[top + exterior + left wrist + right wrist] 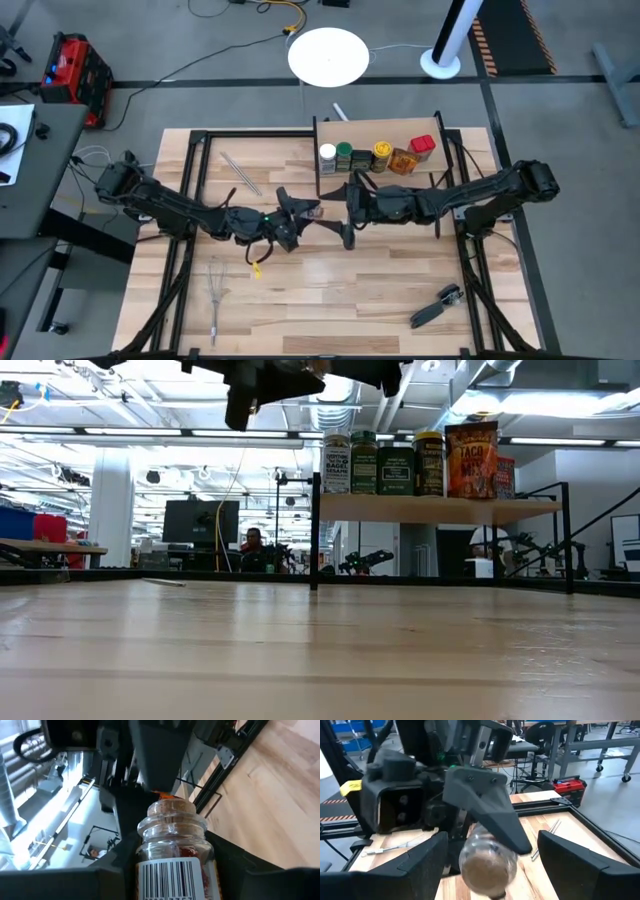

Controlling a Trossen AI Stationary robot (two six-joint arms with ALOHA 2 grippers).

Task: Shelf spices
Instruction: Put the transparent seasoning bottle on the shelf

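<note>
A clear glass spice jar point(172, 855) with a barcode label and reddish contents sits in my left gripper point(297, 213), which is shut on it above the table's middle, in front of the shelf. My right gripper point(350, 207) faces it, open. Its fingers stand on either side of the jar's round free end point(487, 865), apart from it. The shelf point(380, 128) stands at the far edge, its pale board point(440, 508) on black posts. On it stand a white-capped jar point(337, 463), a green-capped jar point(363, 462), a dark jar point(395, 468), a yellow-capped jar point(429, 462), an orange packet point(471, 458) and a red tin point(422, 147). My left gripper pinches the spice jar by its labelled body point(170, 872) between its two fingers point(112, 880), which lie along the jar. The jar is lifted clear of the table and lies roughly level, its narrow neck end point(172, 817) pointing toward my right gripper.
A wire whisk point(215, 295) lies near the table's front left and a black-handled tool point(435, 308) near the front right. A thin metal utensil point(240, 172) lies left of the shelf. Bare planks point(330, 290) stretch across the near middle. A person point(252, 542) sits far behind.
</note>
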